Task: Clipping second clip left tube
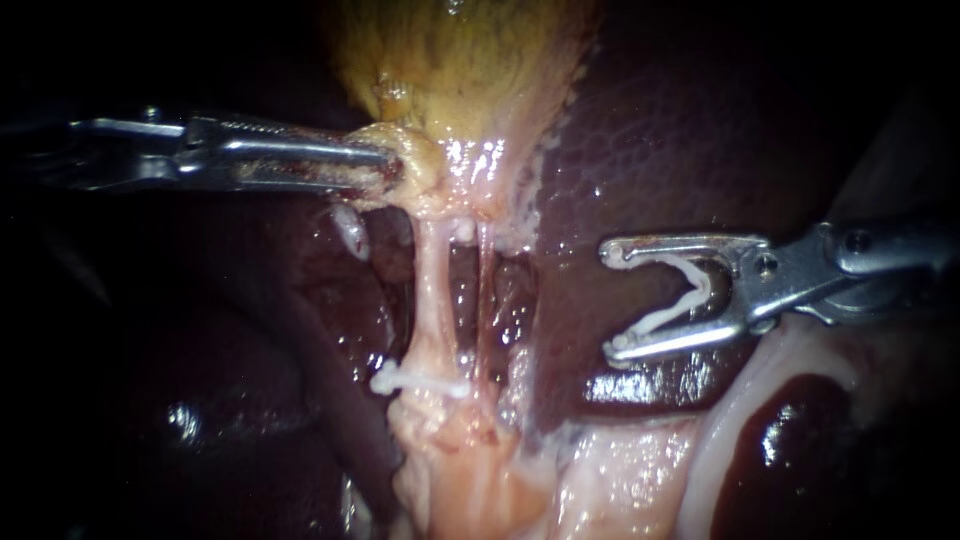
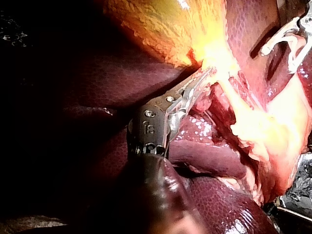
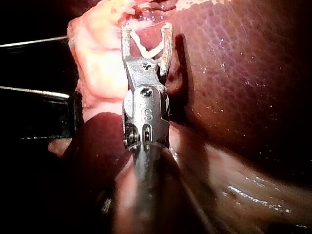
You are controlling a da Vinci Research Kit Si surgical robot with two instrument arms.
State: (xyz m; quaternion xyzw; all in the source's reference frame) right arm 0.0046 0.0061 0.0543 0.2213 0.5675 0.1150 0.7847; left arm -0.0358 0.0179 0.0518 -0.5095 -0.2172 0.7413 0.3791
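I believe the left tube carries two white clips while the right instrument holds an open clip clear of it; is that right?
No: the endoscope view shows only one white clip on the left tube; the right instrument does hold an open clip clear of it.

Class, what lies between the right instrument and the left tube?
The thinner right tube and bare liver lie between the right instrument and left tube; the endoscope view shows it.

Below the gallbladder (image 1: 460,60) the left tube (image 1: 430,290) and right tube (image 1: 484,300) run side by side over the liver (image 1: 680,130), a clip (image 1: 420,382) across the left one low down. The left instrument (image 1: 385,165) grips the gallbladder's neck; the right instrument (image 1: 612,300), carrying a loaded clip (image 1: 690,295), sits right of both tubes, apart.
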